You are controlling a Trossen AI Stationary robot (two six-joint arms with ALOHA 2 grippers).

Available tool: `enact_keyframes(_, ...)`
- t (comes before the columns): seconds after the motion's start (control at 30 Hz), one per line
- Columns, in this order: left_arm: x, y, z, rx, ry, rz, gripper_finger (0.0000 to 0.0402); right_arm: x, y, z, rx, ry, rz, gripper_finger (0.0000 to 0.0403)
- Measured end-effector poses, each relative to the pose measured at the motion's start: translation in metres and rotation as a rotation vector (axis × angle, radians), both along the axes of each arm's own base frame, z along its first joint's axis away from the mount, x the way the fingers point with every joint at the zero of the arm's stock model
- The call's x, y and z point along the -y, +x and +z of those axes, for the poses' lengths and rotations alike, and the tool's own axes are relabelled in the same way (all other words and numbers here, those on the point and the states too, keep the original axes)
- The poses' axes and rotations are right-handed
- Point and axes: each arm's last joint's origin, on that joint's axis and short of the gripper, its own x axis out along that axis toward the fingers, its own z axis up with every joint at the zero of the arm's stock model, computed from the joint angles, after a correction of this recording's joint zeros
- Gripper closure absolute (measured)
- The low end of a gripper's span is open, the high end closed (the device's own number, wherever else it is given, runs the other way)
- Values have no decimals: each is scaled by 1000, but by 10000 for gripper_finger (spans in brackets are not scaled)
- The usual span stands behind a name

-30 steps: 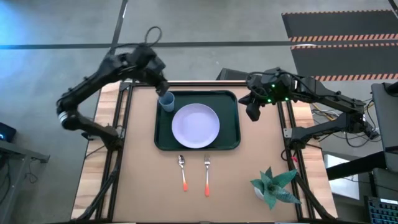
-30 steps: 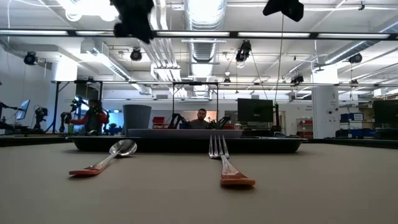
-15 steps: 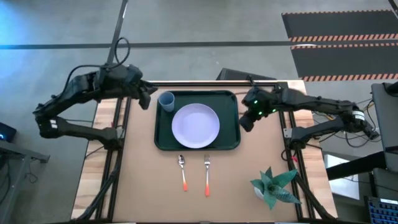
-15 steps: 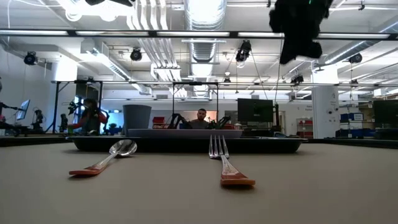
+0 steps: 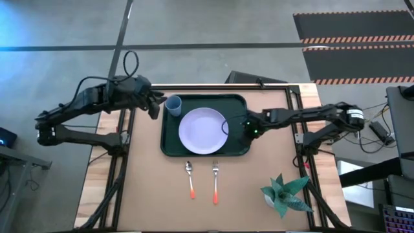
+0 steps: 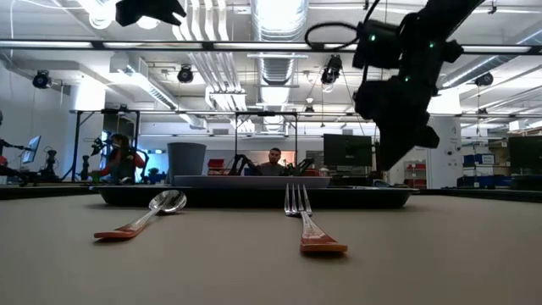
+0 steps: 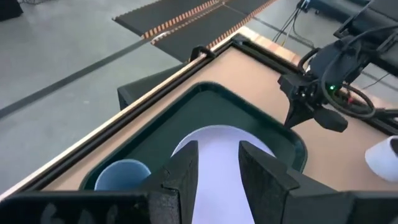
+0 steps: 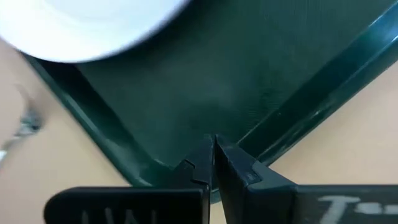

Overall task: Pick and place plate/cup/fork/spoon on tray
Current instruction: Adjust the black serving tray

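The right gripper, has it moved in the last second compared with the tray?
Yes. In the high view the right gripper has swung in from outside the tray's right rim and now hangs over its right edge, beside the plate, fingers shut.

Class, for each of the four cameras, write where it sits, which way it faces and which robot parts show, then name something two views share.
High view: above the table, looking straight down; both arms, left gripper beside the cup, right gripper over the tray.
Low view: at tabletop height, looking across the spoon and fork into the room; arms enter from above.
Left wrist view: behind its own open fingers, facing the plate.
Right wrist view: behind its shut fingers, facing the tray floor.
Shared: both wrist views show plate and tray.
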Motion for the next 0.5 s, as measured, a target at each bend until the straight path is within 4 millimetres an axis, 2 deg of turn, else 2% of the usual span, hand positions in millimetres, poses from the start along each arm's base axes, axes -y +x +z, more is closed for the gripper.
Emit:
enact_keyframes(0.1, 0, 1, -5, -13, -5, 1, 304, 1, 5, -10, -41, 4, 10, 394)
enact_keyframes(0.27, -1, 4, -2, 23, 7, 0, 304, 3, 13, -24, -79, 5, 27, 394)
enact_keyframes(0.5, -2, 6, -1, 44, 14, -1, 304, 3, 15, -34, -115, -5, 68, 394)
